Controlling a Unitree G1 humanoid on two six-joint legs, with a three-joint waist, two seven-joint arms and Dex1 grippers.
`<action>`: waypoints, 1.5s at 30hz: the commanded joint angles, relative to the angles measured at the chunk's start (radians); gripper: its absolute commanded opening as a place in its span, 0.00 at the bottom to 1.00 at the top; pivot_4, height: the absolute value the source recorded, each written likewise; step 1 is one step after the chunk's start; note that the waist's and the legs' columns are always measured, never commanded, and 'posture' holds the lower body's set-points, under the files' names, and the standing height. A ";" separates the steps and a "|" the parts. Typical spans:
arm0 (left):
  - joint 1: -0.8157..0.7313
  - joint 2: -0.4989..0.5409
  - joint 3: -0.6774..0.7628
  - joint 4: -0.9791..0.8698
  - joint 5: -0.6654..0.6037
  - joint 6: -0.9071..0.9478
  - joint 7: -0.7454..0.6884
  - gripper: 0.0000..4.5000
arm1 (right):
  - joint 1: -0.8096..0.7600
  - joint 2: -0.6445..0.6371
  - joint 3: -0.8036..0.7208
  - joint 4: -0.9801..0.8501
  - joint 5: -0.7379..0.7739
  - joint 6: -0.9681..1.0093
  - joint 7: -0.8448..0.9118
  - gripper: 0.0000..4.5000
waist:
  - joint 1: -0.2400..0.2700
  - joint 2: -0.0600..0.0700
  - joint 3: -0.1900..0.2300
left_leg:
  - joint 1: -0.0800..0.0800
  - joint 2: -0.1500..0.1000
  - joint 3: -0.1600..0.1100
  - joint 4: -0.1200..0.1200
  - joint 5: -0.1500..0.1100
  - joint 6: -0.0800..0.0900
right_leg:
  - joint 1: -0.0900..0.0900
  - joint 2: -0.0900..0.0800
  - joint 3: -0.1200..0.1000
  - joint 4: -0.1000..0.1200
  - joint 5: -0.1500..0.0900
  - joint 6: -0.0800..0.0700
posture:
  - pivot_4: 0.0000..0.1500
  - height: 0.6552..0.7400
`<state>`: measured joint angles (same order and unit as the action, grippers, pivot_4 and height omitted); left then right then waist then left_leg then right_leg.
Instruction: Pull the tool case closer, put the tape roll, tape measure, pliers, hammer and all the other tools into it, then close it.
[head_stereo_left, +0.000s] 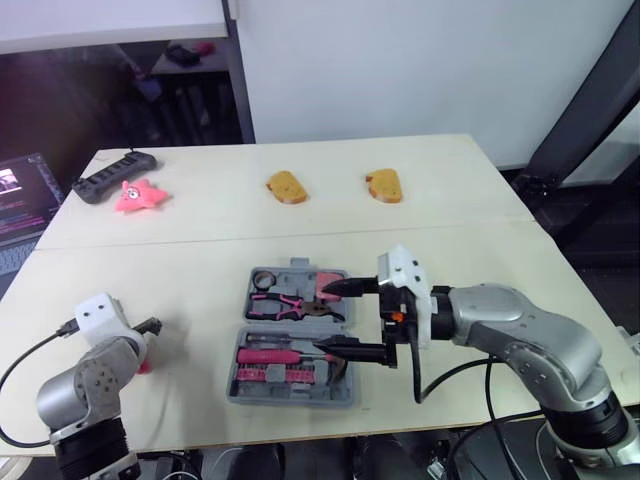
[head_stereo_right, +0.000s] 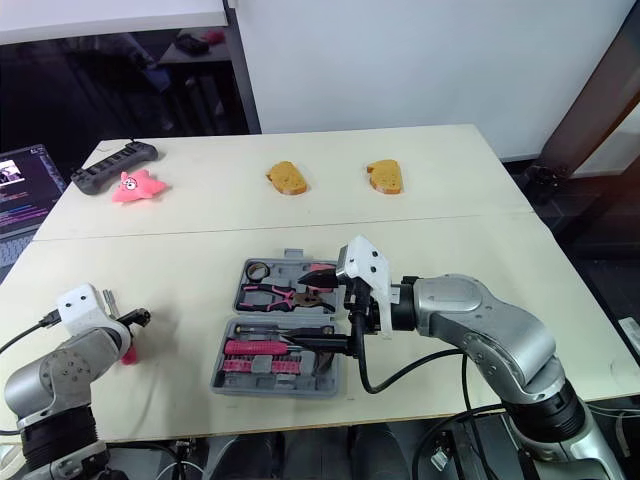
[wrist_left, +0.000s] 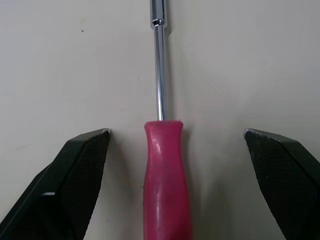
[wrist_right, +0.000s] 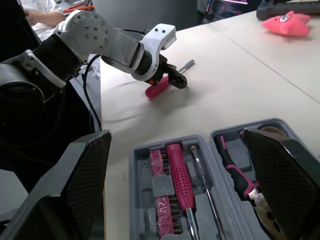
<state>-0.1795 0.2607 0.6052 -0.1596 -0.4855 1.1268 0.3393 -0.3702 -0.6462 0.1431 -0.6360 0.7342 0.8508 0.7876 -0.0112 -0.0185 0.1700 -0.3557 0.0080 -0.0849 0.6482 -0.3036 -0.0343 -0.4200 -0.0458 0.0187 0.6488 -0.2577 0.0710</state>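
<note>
The grey tool case (head_stereo_left: 292, 400) lies open near the table's front edge, in the middle. It holds pink-handled pliers (head_stereo_left: 290, 303), a tape roll (head_stereo_left: 264, 278), a pink-handled hammer (head_stereo_left: 265, 355) and a row of bits. My right gripper (head_stereo_left: 323, 319) hovers open over the case's right side with nothing between its fingers. At the front left, a pink-handled nut driver (wrist_left: 167, 185) lies flat on the table. My left gripper (wrist_left: 177, 132) is open, one finger on each side of its handle. The right wrist view shows that left gripper (wrist_right: 175, 80) low over the pink handle (wrist_right: 157, 89).
A black power strip (head_stereo_left: 112, 177) and a pink star toy (head_stereo_left: 138, 196) lie at the far left of the table. Two brown bread-like pieces (head_stereo_left: 286, 186) (head_stereo_left: 384, 185) sit at the back middle. A laptop (head_stereo_left: 20, 205) stands off the left edge.
</note>
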 joint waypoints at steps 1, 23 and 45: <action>0.028 -0.025 0.003 0.017 0.017 0.022 -0.017 1.00 | -0.004 0.003 -0.015 -0.043 0.023 0.004 -0.016 0.99 | 0.000 0.001 0.000 | 0.000 0.000 0.000 0.000 0.000 0.000 | 0.000 0.000 0.000 0.000 0.000 0.000 | 1.00 1.00; 0.002 0.003 -0.011 0.012 0.113 -0.078 -0.089 0.13 | 0.004 -0.003 -0.011 -0.029 0.010 0.010 -0.044 1.00 | 0.001 0.003 -0.001 | 0.000 -0.001 0.000 0.000 0.001 -0.001 | 0.000 -0.001 0.000 0.000 0.000 0.000 | 1.00 1.00; -0.146 0.953 -0.821 -0.447 -0.019 -0.227 -1.537 0.13 | 0.237 -0.256 -0.251 -0.094 0.095 0.049 0.020 1.00 | -0.001 0.001 0.021 | -0.015 0.000 0.001 0.001 0.004 -0.007 | -0.009 -0.001 -0.001 -0.007 0.001 0.000 | 1.00 1.00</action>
<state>-0.2973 1.1982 -0.1772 -0.5478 -0.4703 0.8296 -1.1569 -0.1369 -0.8906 -0.0776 -0.6968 0.8110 0.9179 0.8003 -0.0120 -0.0176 0.1907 -0.3715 0.0081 -0.0841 0.6490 -0.3001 -0.0409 -0.4295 -0.0464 0.0179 0.6421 -0.2566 0.0718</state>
